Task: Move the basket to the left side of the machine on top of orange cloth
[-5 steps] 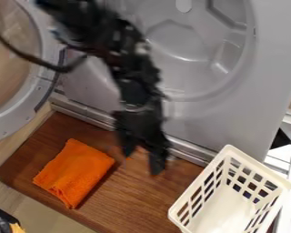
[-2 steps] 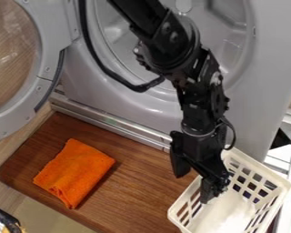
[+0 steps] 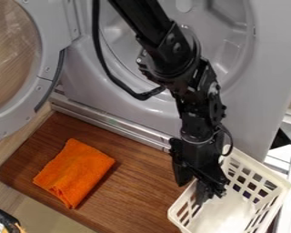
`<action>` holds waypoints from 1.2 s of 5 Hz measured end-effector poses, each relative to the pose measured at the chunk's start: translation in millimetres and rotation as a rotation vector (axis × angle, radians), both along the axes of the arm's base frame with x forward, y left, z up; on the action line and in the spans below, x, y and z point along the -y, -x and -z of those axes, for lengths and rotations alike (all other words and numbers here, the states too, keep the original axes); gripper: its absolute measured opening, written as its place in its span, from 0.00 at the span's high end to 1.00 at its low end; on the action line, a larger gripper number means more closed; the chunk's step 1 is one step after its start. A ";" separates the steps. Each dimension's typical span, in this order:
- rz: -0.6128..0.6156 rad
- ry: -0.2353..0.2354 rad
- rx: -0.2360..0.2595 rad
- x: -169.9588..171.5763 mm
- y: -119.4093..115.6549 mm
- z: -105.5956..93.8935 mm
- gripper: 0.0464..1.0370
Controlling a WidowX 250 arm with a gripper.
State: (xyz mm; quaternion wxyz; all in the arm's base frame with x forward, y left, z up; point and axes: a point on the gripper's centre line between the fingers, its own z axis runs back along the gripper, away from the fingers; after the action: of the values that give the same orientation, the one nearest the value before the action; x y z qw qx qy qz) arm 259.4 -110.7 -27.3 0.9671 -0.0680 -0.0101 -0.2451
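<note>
The open pincer [image 3: 193,193] straddles the white basket's [image 3: 258,165] rim, 1 finger inside.

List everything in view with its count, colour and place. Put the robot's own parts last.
machine with round opening: one, grey, across the top and centre
round hinged door: one, grey with see-through window, upper left, swung open
long metal strip: one, silver, along the machine's foot
flat wooden board: one, brown, below the machine
folded fabric cloth: one, orange, on the board's left part
slatted plastic basket: one, cream, lower right
partly cut-off object: one, black-edged, bottom left corner
robot arm: one, black, from the top edge
cable: one, black, looping beside the arm
gripper: one, black, fingers apart at the basket's left wall
</note>
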 end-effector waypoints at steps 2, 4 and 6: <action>-0.037 -0.008 0.010 -0.9 -3.2 -0.5 0.89; -0.034 0.023 0.045 -7.1 -0.5 -9.4 0.94; -0.083 -0.025 0.080 -41.5 12.7 -57.3 0.94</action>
State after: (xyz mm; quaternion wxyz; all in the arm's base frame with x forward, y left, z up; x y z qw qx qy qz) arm 246.8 -69.2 30.0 0.9760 -0.0454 -0.0485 -0.2073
